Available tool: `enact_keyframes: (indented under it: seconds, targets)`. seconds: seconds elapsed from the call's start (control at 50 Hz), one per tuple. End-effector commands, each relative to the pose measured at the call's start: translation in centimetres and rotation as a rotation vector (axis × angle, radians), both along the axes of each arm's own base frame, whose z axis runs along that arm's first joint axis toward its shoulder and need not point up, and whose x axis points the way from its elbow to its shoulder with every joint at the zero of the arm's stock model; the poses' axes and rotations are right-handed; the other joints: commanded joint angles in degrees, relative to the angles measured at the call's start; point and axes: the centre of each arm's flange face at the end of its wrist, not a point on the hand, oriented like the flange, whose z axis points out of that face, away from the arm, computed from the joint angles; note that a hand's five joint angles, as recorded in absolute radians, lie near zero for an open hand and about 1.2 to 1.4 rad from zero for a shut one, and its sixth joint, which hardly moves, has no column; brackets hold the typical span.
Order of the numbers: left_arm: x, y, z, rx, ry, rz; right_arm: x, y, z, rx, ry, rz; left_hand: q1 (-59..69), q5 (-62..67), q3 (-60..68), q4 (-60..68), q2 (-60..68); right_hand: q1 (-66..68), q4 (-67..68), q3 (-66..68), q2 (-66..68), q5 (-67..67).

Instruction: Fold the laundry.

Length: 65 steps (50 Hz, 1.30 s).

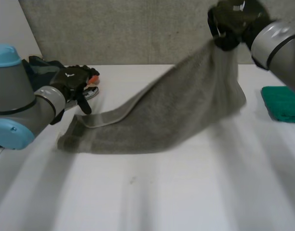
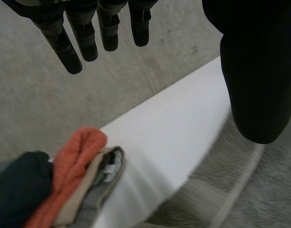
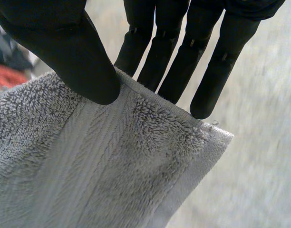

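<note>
A grey towel (image 1: 171,110) stretches from the table's left middle up to the far right, where my right hand (image 1: 230,24) holds one corner high in the air. In the right wrist view the thumb (image 3: 74,57) pinches the towel's hemmed corner (image 3: 136,156) against the straight fingers (image 3: 183,61). My left hand (image 1: 73,82) hovers above the table's back left, just off the towel's low end, fingers (image 2: 88,38) straight and spread, holding nothing. The towel's hem (image 2: 240,185) lies below its thumb (image 2: 259,71).
A pile of clothes, dark, orange and beige (image 2: 64,185), sits at the table's back left corner beside my left hand (image 1: 46,67). A folded green cloth (image 1: 282,103) lies at the right edge. A grey wall stands behind the table.
</note>
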Motion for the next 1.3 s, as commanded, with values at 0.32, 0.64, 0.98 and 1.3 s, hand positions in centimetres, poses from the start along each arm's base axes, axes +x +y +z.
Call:
enact_keyframes:
  seconds: [0.32, 0.64, 0.98, 1.3]
  targets:
    - [-3.8, 2.2, -5.3, 0.097, -0.084, 0.165, -1.6, 16.0, 10.1, -0.11, -0.267, 0.256, 14.1, 12.9, 13.9, 14.3, 14.0, 15.7, 11.8, 12.8, 12.7, 13.4]
    - [0.2, -0.6, -3.1, 0.102, -0.039, 0.054, -3.1, 7.4, 1.4, 0.064, -0.085, 0.059, 68.7, 67.4, 68.4, 68.9, 68.6, 15.7, 11.8, 12.8, 12.7, 13.4]
    - [-1.3, 3.2, -2.2, 0.164, -0.074, -0.054, -2.4, 9.8, 3.2, -0.003, -0.096, 0.132, 11.3, 10.1, 11.1, 11.5, 11.3, 15.7, 11.8, 12.8, 12.7, 13.4]
    - [-4.3, 4.5, -6.5, 0.032, -0.363, -0.219, -2.5, 12.2, 6.1, -0.049, -0.148, 0.169, 13.0, 11.8, 12.8, 13.2, 12.9, 15.7, 11.8, 12.8, 12.7, 13.4]
